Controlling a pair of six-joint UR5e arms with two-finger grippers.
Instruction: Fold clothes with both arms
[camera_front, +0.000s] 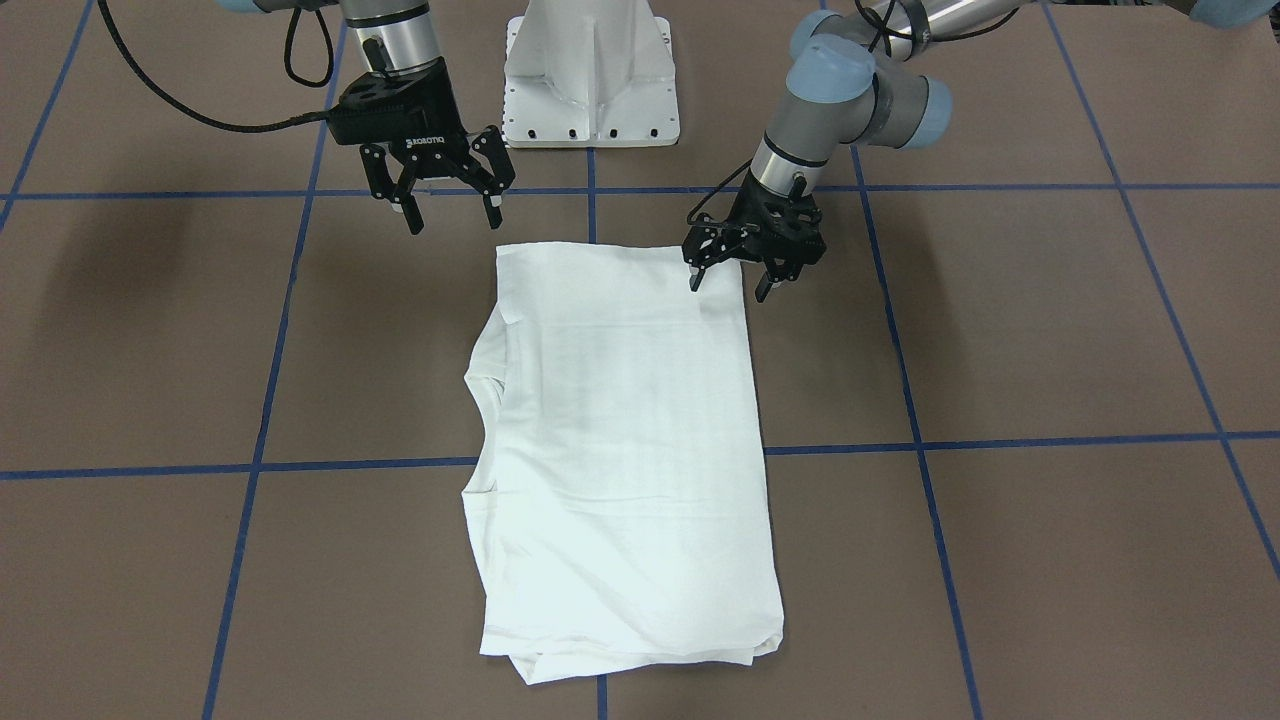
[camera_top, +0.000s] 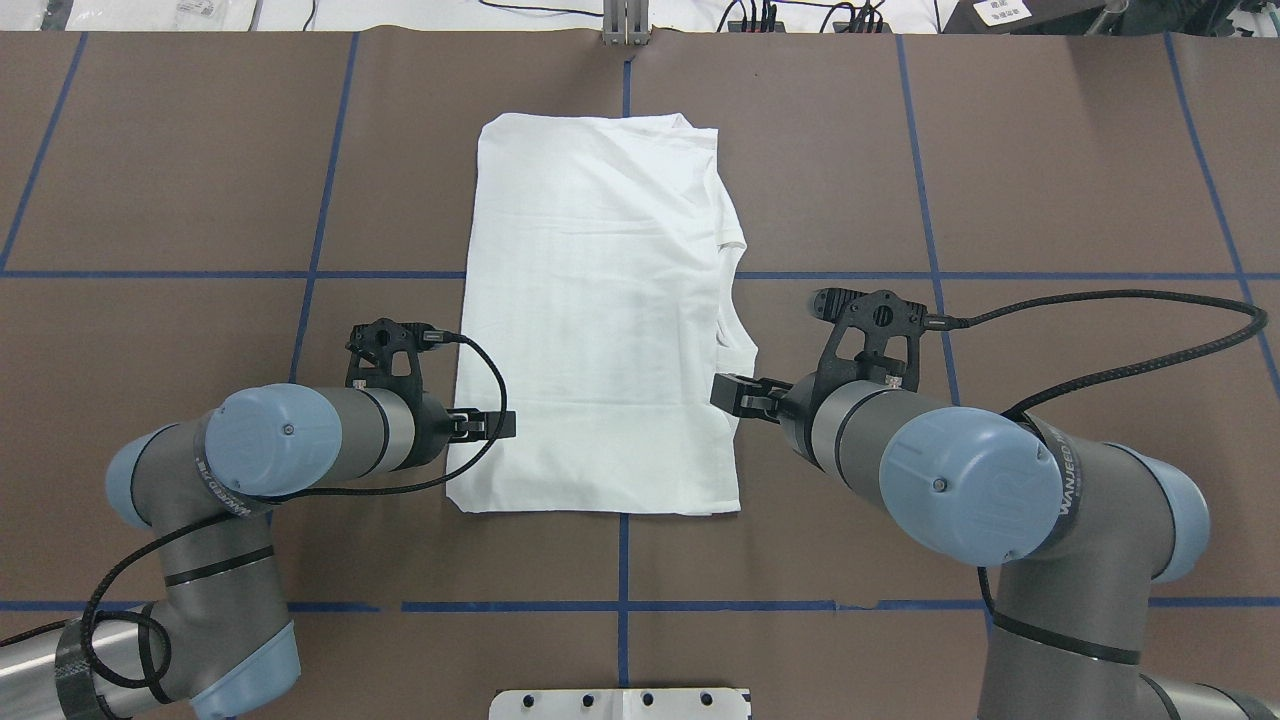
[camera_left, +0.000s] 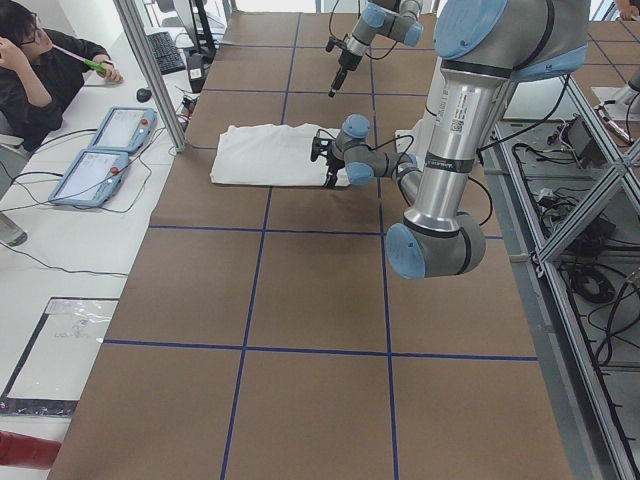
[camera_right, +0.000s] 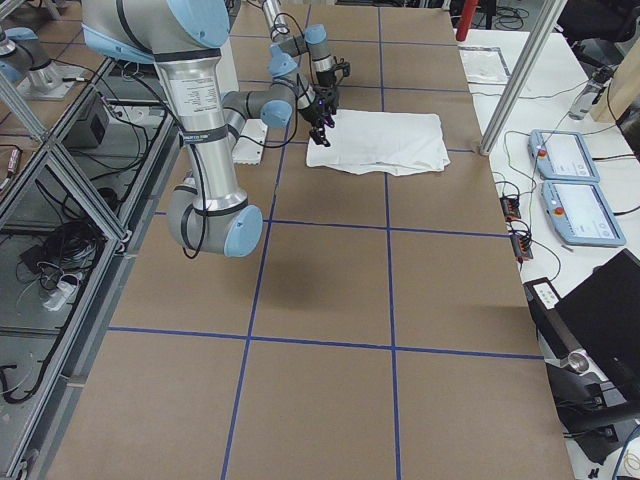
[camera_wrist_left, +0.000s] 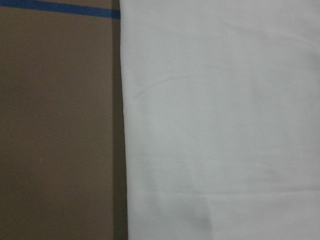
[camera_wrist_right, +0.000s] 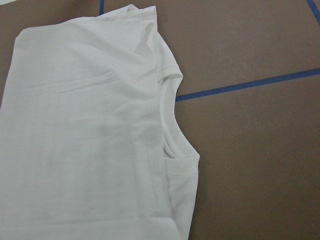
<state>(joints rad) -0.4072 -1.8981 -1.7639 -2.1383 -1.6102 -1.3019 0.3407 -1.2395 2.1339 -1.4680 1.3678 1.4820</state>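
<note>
Both released, the left end effector (camera_front: 728, 288) and right end effector (camera_front: 455, 218) flank the robot-side end of the folded T-shirt (camera_front: 620, 430), so we should pinch every layer evenly before lifting

Plain white T-shirt (camera_front: 620, 440), brown table (camera_front: 1050, 330) with blue grid lines (camera_front: 1000, 441), black left gripper (camera_front: 728, 288) and right gripper (camera_front: 455, 222)

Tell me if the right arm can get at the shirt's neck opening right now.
Probably yes. The right hand hangs open beside the shirt, on its neck side, and the neck opening lies exposed at that edge. Nothing stands between them; the left hand is at the opposite edge.
</note>
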